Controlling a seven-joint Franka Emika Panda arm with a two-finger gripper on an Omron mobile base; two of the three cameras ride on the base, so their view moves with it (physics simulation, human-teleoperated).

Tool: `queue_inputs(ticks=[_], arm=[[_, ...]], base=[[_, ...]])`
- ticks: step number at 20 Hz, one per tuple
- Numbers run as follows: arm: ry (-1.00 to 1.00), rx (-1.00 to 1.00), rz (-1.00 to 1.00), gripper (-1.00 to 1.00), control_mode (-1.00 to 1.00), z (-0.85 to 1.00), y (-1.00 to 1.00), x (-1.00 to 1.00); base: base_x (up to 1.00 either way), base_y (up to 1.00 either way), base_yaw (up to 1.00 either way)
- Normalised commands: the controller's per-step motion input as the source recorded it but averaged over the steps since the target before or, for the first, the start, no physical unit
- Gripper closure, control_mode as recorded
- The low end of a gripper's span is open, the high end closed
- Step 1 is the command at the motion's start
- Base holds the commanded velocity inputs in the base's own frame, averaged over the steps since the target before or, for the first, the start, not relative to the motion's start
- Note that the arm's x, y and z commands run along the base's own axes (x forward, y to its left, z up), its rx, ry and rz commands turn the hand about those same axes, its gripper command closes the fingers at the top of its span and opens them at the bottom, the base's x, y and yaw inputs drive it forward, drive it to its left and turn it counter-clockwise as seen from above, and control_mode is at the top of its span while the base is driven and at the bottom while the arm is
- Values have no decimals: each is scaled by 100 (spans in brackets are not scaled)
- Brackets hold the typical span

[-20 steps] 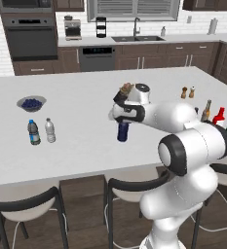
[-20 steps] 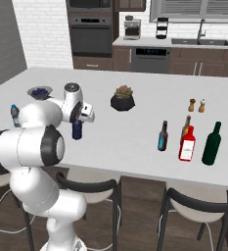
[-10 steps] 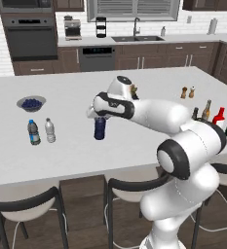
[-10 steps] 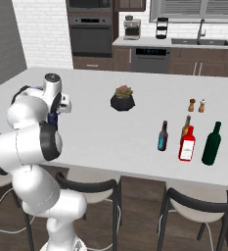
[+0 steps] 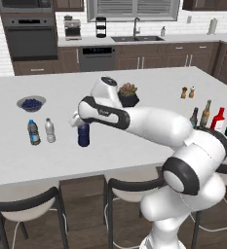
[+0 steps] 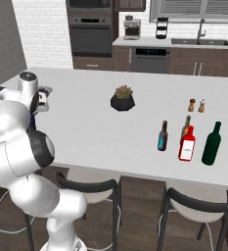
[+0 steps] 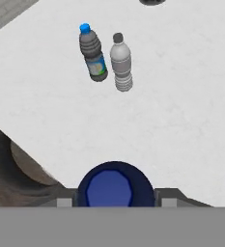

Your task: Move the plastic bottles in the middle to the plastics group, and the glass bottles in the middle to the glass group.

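The tool [image 5: 82,121] has swung across, clenched on the navy bottle [image 5: 84,134]. The plastics pair [image 7: 105,59] now stands just ahead, so set-down looks close.

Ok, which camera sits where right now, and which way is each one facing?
Left base view: behind-left, facing over the counter; arm reaches left, gripper on the navy bottle.
Right base view: behind-right, facing the glass bottles; arm at left.
Hand view: on the hand, looking down past the navy bottle at the plastics group.
The base views share the plant and shakers.
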Motion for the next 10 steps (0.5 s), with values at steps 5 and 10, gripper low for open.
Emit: queue_inputs(ticks=[5, 10], arm=[[-3, -3, 3, 100, -100, 1, 45, -4], [14, -3, 0, 100, -100, -12, 69, 67]], base=[[0, 0, 0], [0, 0, 0]])
